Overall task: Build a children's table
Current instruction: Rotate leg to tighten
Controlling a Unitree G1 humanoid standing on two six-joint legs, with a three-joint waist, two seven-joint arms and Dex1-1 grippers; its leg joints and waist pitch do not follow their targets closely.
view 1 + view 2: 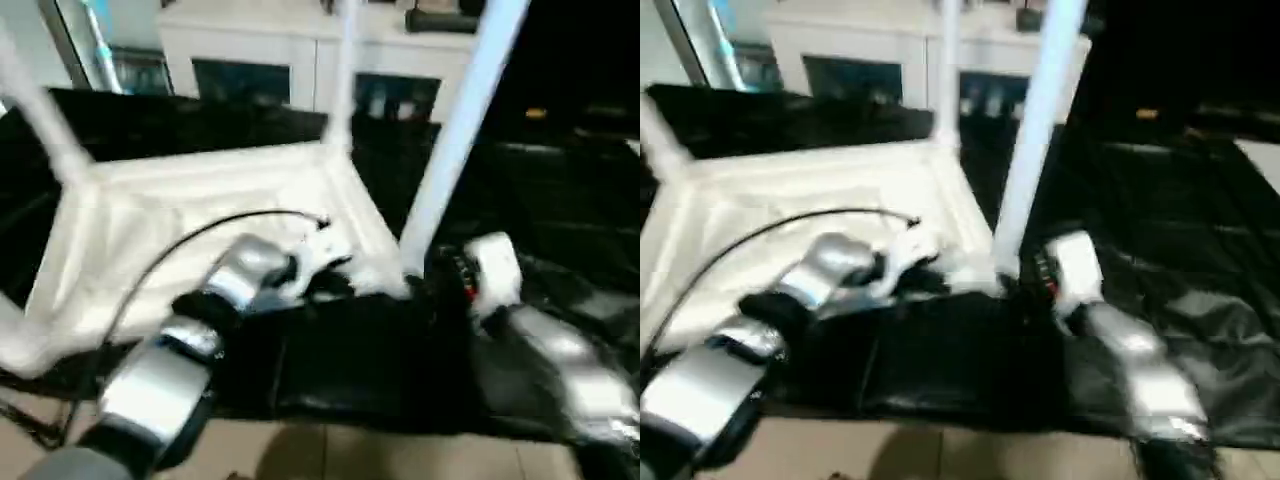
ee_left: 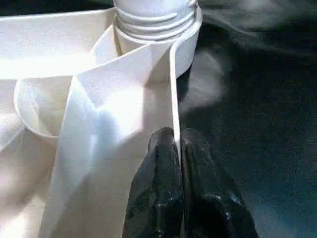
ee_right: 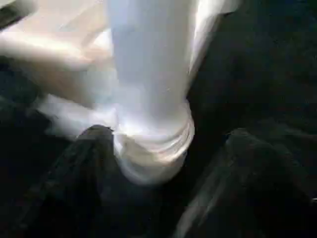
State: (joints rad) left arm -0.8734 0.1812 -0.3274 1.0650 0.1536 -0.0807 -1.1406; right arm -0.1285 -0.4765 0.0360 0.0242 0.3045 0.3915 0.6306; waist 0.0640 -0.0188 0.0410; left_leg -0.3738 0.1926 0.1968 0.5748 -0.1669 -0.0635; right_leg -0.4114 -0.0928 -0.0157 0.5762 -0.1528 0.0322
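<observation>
The left tool (image 2: 181,148) has its two black fingers pinched shut on the thin side wall of the white plastic rectangular tabletop (image 1: 200,215), close to a round corner socket (image 2: 185,37). The right tool (image 3: 158,163) stands spread wide, one finger on either side of the long tapered white tube leg (image 1: 460,130) whose ribbed end sits at that socket. The tabletop lies underside up on a black sheet (image 1: 560,200). Three other white legs (image 1: 342,75) stand at the remaining corners. A white cabinet with glass doors (image 1: 270,60) stands behind.
</observation>
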